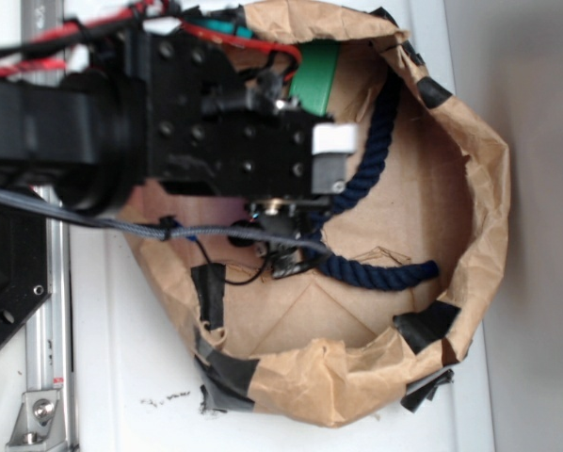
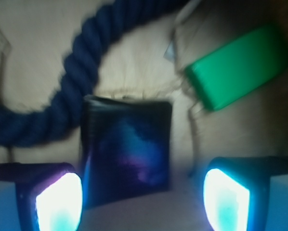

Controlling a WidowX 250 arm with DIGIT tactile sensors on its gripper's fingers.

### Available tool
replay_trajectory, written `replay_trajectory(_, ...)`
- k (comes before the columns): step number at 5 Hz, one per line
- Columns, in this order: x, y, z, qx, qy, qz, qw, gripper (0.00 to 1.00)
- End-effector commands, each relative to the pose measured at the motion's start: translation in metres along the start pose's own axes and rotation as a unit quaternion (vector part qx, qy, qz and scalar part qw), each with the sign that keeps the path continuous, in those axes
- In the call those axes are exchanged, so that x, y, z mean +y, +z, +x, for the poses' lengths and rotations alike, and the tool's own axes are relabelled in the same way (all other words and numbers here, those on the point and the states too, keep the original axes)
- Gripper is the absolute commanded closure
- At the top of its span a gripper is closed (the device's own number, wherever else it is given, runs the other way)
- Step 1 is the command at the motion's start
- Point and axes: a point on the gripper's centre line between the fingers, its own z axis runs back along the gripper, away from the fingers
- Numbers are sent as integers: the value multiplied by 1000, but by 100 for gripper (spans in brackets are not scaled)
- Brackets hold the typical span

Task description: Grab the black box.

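Observation:
In the wrist view the black box (image 2: 127, 149) lies on the brown paper, glossy with a bluish sheen, just ahead of my gripper (image 2: 143, 199). It sits between the two fingers, nearer the left fingertip (image 2: 59, 202) than the right one (image 2: 226, 199). The jaws stand wide apart and hold nothing. In the exterior view my gripper (image 1: 324, 160) hangs over the paper nest and the arm hides the black box.
A green block (image 2: 238, 67) lies ahead to the right, also seen as the green block (image 1: 317, 75). A dark blue rope (image 2: 62, 91) curves past the box on the left; the rope (image 1: 376, 217) winds across the nest. Crumpled paper walls (image 1: 479, 188) with black tape patches (image 1: 425, 325) ring the area.

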Motion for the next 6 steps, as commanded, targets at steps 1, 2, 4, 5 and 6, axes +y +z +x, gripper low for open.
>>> replay_trajectory(1, -14, -17, 38, -46, 9, 28, 999, 0)
replay_trajectory(2, -12, -16, 42, -49, 22, 37, 998, 38)
replay_trajectory(4, 1, -5, 29, -65, 35, 62, 995, 100)
replay_trajectory(5, 10, 21, 21, -82, 38, 52, 994, 100)
replay_trajectory(6, 18, 70, 4, -62, 5, 21, 998, 100)
